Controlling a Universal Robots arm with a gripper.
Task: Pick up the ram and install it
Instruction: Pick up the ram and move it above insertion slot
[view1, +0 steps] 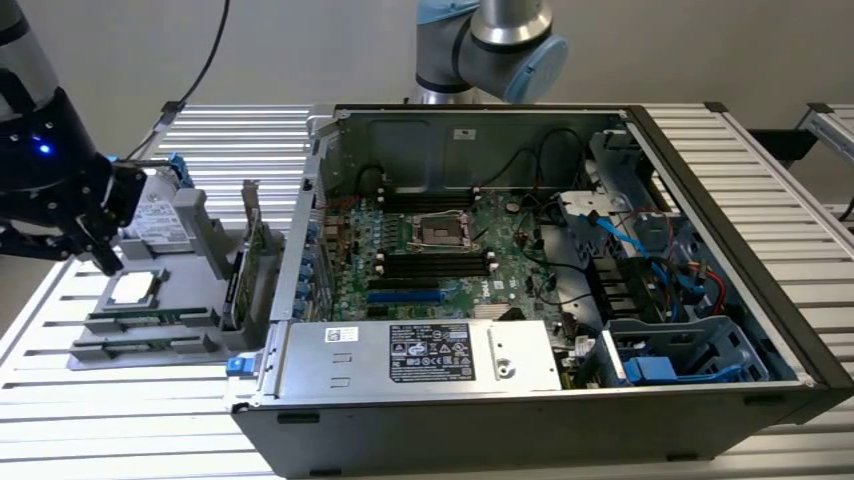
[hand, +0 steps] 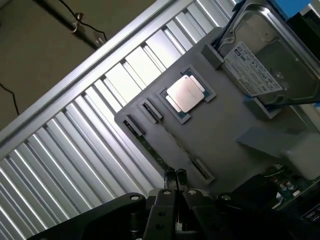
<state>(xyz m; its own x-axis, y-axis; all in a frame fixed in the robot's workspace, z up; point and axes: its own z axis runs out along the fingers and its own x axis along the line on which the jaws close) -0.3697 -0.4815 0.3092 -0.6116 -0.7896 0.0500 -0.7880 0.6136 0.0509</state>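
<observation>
The ram (view1: 147, 319) is a thin green stick standing on its long edge in a groove of the grey parts holder (view1: 187, 262), at the exterior view's left, outside the computer case. In the wrist view the ram (hand: 153, 148) runs edge-on along the holder (hand: 225, 135) between small clips. My gripper (view1: 102, 258) hangs above the holder's outer edge, just past the square silver processor chip (view1: 132, 288). Its two fingertips (hand: 170, 175) sit close together over one end of the ram, shut, with nothing between them.
A hard drive (hand: 260, 65) stands in the holder beside the processor chip (hand: 185, 93). A green card (view1: 248, 268) stands upright between holder and case. The open computer case (view1: 747, 250) shows its motherboard (view1: 441, 250) with black memory slots (view1: 434, 265). Ribbed metal table (view1: 160, 400) all around.
</observation>
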